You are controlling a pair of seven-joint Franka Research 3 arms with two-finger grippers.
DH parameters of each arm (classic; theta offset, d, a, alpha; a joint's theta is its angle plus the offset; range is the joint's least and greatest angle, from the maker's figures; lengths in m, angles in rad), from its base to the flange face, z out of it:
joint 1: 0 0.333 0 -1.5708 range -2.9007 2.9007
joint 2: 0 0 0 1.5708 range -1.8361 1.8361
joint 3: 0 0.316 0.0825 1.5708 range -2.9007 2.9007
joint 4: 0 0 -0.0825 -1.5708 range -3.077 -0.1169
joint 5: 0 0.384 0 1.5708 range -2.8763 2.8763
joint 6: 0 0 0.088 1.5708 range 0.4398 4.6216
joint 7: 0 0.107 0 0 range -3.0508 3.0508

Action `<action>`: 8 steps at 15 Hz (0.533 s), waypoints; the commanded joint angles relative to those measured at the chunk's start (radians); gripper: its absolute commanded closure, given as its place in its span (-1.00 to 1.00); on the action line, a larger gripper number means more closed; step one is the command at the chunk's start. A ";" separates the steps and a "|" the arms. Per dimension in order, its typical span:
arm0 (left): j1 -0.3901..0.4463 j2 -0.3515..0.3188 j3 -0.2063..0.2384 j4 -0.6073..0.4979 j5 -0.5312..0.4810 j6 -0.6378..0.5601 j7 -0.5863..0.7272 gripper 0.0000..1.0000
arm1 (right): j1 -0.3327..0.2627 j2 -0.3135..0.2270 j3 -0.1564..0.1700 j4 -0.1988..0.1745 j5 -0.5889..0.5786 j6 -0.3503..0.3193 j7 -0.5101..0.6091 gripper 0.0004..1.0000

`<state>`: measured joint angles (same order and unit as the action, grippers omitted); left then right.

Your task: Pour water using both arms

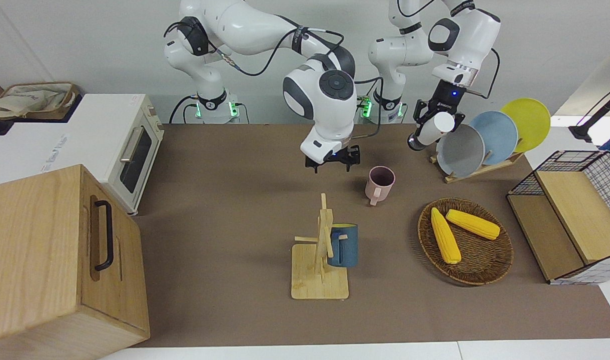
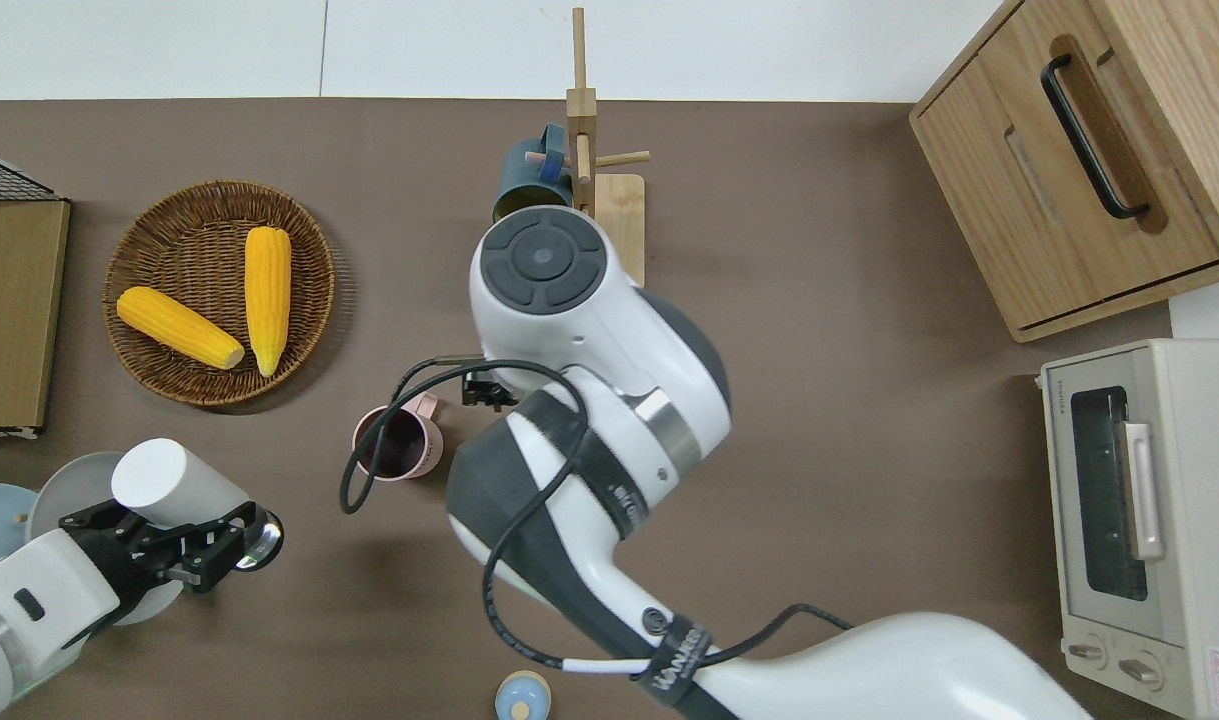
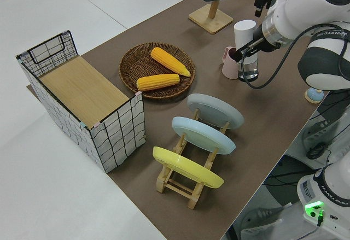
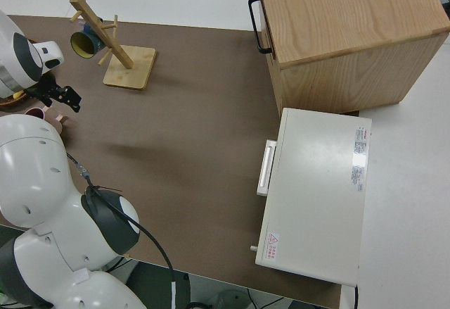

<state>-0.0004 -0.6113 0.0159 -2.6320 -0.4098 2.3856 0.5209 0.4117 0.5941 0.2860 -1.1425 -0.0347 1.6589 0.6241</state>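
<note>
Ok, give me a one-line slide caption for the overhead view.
Left gripper holds a tilted white bottle; right gripper hovers beside the pink mug.

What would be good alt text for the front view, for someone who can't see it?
The left gripper holds a white bottle tilted in the air beside a rack of plates, while the right gripper hangs open beside a pink mug. A basket holds two corn cobs.
</note>
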 commanded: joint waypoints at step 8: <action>-0.030 0.062 -0.079 0.004 -0.086 0.076 -0.005 1.00 | -0.332 -0.235 -0.100 -0.075 -0.094 -0.157 -0.768 -0.97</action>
<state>-0.0189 -0.5507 -0.0487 -2.6328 -0.4654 2.4328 0.5185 0.1135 0.4176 0.1963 -1.1566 -0.0733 1.4883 -0.0520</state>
